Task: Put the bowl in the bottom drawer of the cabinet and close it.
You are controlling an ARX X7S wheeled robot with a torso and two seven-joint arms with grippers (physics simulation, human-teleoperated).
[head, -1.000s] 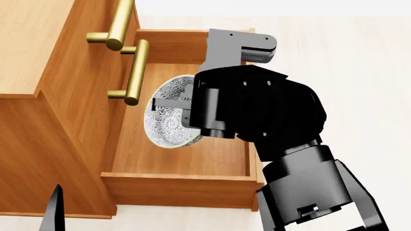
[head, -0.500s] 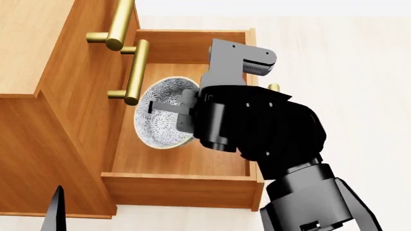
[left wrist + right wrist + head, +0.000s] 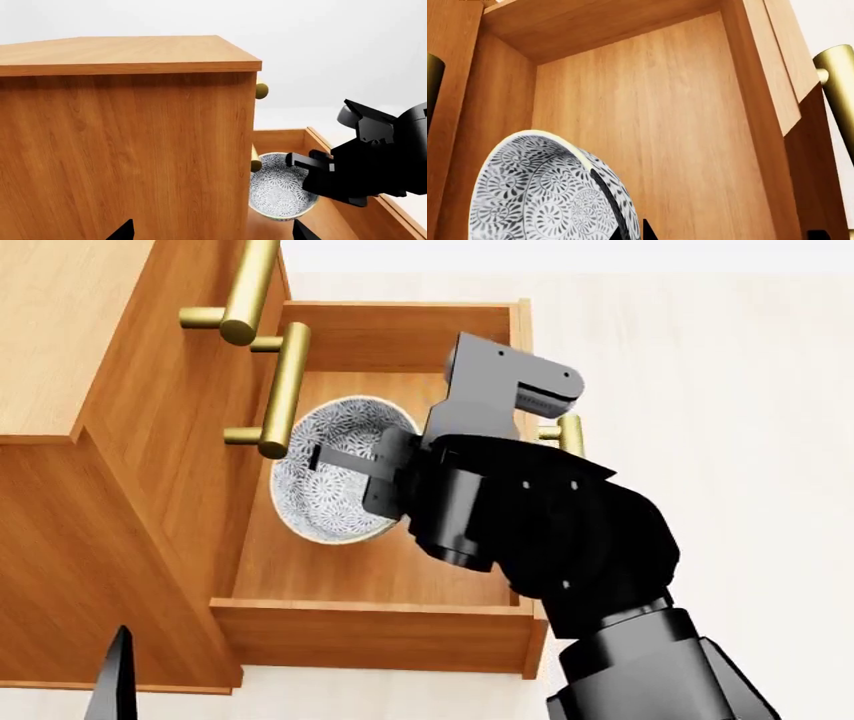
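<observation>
The cabinet (image 3: 107, 440) is seen at left, upper drawers shut, brass handles (image 3: 274, 390) on fronts. The bottom drawer (image 3: 387, 625) is pulled fully out. The bowl (image 3: 334, 485) is held tilted inside the drawer, above its floor, w/ rim clamped by the right gripper (image 3: 350, 468); contact w/ the floor can't be judged. Of the left gripper (image 3: 207, 231), only fingertips are seen beside the cabinet wall, set apart, nothing between.
</observation>
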